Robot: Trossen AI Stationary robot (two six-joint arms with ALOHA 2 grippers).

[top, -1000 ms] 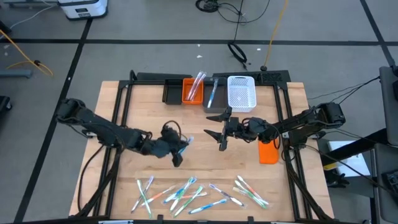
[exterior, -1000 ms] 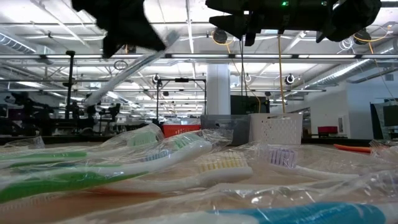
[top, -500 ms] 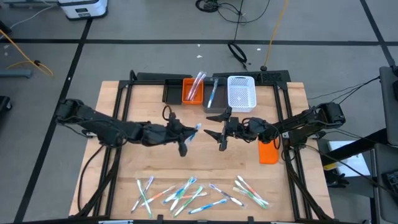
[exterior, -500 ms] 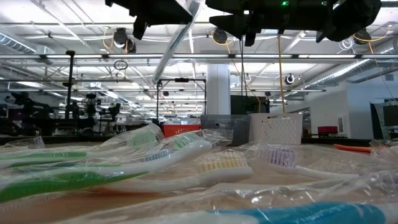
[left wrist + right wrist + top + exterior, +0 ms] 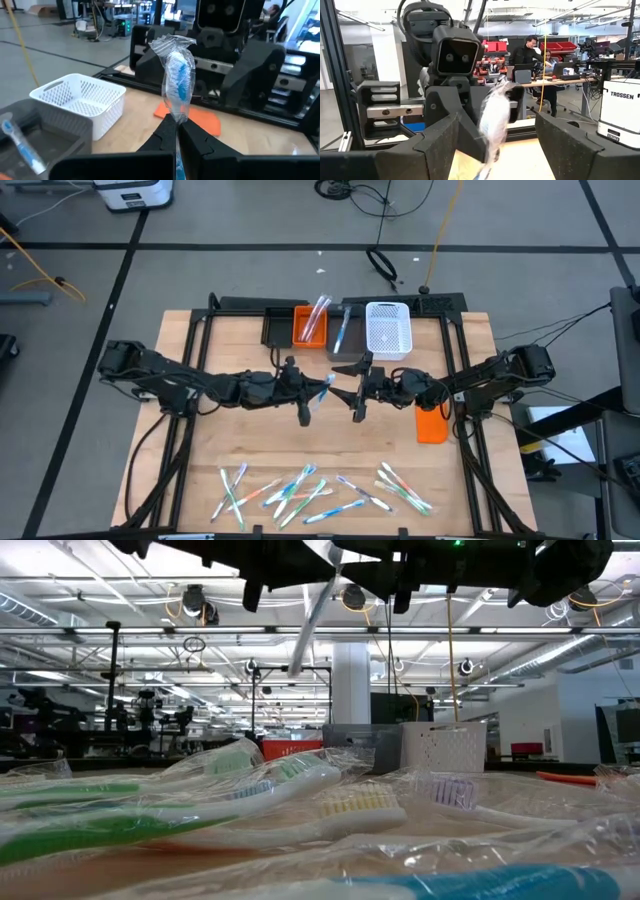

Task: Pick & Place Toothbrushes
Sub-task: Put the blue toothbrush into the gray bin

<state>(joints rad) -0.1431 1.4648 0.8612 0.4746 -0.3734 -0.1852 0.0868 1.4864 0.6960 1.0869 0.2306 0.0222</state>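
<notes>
handover in progress, mid-table, seen from above. the left hand (image 5: 308, 402) is clamped on a wrapped blue toothbrush (image 5: 322, 388), held up off the table (image 5: 230, 450) with its bristle end pointing up. facing it, just beside at three o'clock, the right hand (image 5: 358, 387) waits with its fingers spread wide and nothing between them. in the left wrist view the toothbrush head in its clear wrapper (image 5: 178, 75) stands above the pinched fingers. at twelve o'clock sit an orange bin (image 5: 309, 326), a grey bin (image 5: 341, 332) and a white basket (image 5: 388, 328); an orange block (image 5: 431, 423) lies toward four o'clock. more toothbrushes (image 5: 300, 490) lie scattered at six o'clock. likely next: the brush must slide between the open fingers, the right hand close, then the left release.
</notes>
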